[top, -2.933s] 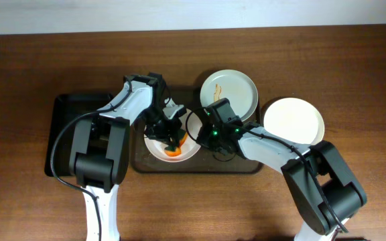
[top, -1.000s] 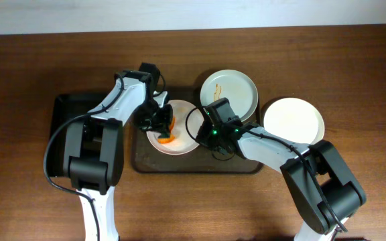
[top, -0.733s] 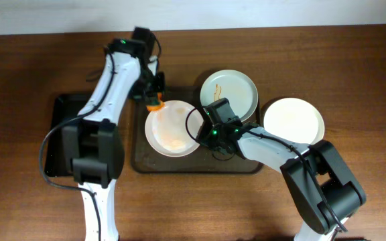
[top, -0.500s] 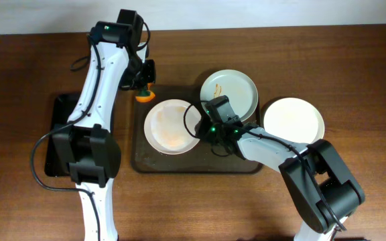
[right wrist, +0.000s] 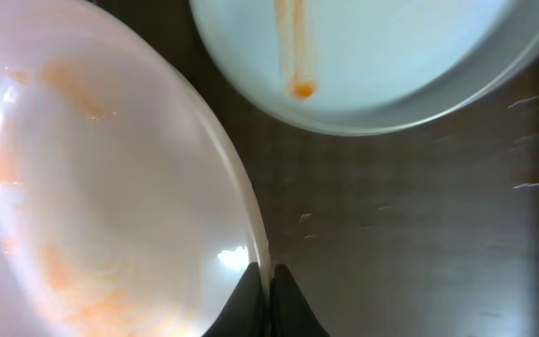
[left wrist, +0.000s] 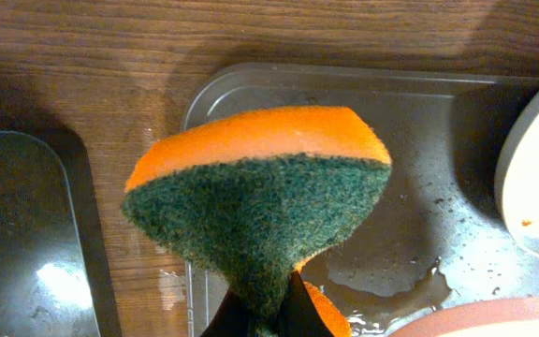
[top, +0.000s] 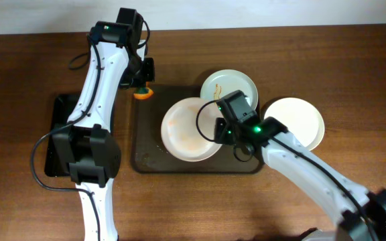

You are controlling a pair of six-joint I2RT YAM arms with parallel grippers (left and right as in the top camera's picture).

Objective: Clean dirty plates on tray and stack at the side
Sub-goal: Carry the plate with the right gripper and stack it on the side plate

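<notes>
My left gripper (top: 141, 86) is shut on an orange and green sponge (top: 143, 93) and holds it above the tray's far left corner; the sponge fills the left wrist view (left wrist: 260, 197). My right gripper (top: 218, 126) is shut on the right rim of a white plate (top: 187, 120) with faint orange smears, held over the dark tray (top: 149, 157). In the right wrist view the fingers (right wrist: 268, 281) pinch that plate's rim (right wrist: 82, 187). A pale green plate (top: 230, 88) with an orange streak sits at the tray's far right. A clean white plate (top: 297, 120) lies on the table to the right.
A black bin (top: 62, 134) stands left of the tray and also shows in the left wrist view (left wrist: 26, 234). The tray has water puddles (left wrist: 382, 281). The wooden table (top: 354, 73) surrounds everything.
My left gripper lifted the sponge off the white plate and moved it to the tray's far left corner. My right gripper has shifted the white plate to the right and raised it.
</notes>
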